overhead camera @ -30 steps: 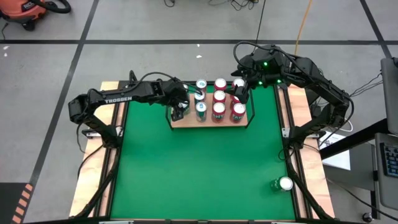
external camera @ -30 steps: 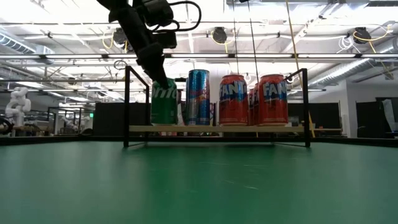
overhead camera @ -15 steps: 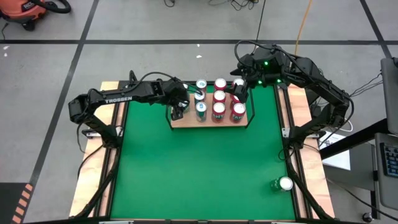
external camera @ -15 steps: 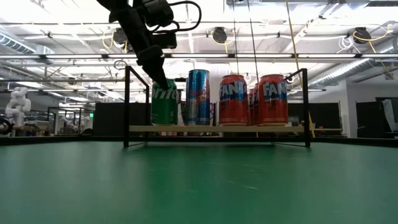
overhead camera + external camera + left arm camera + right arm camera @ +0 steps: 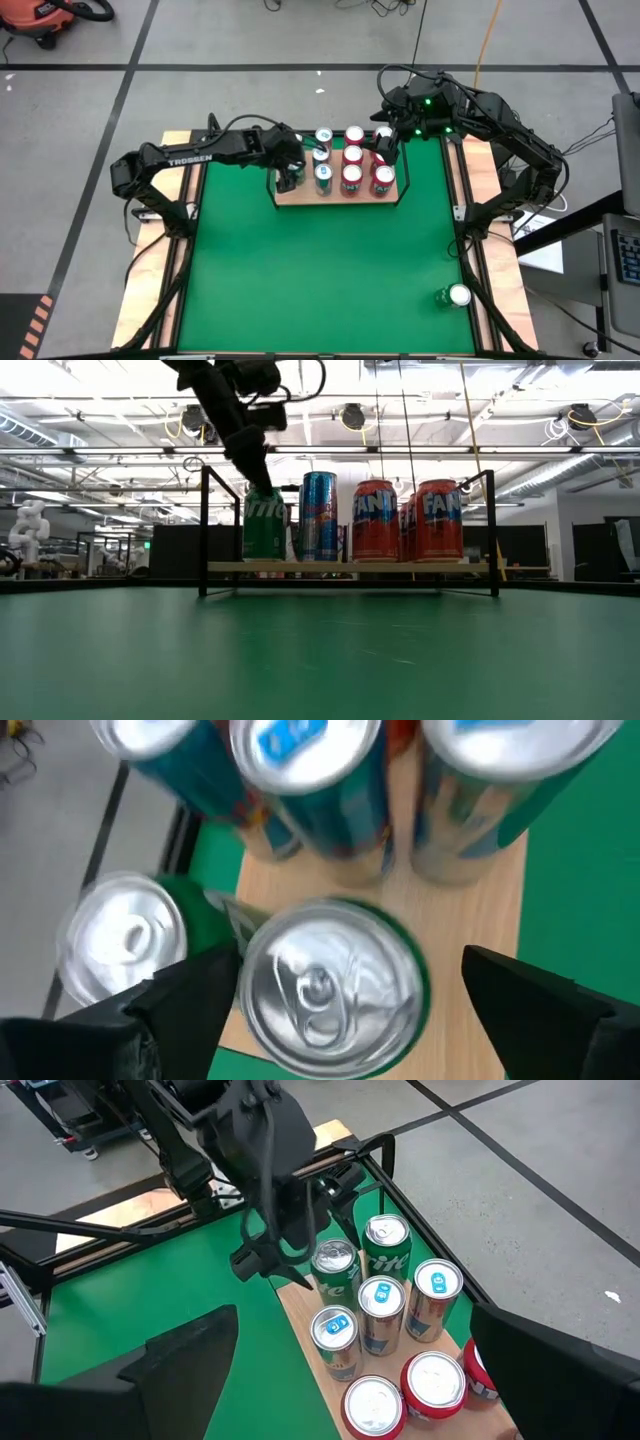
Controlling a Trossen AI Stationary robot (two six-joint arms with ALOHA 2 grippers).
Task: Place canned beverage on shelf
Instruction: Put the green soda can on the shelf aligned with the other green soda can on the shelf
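Cans stand in rows on the shelf (image 5: 338,196) at the worktop's (image 5: 320,270) twelve o'clock edge.
Left gripper (image 5: 335,995) sits over the green can (image 5: 264,525) at the shelf's nine o'clock end, fingers (image 5: 185,995) spread wide on either side of the can's top, clear of its rim; the can stands upright on the light-wood board, just beside a blue can (image 5: 319,517); red cans (image 5: 376,521) fill the three o'clock side; right gripper (image 5: 381,147) hovers wide open above the red cans at the shelf's one o'clock corner, holding nothing; a lone green can (image 5: 455,296) stands well apart near the worktop's four o'clock corner.
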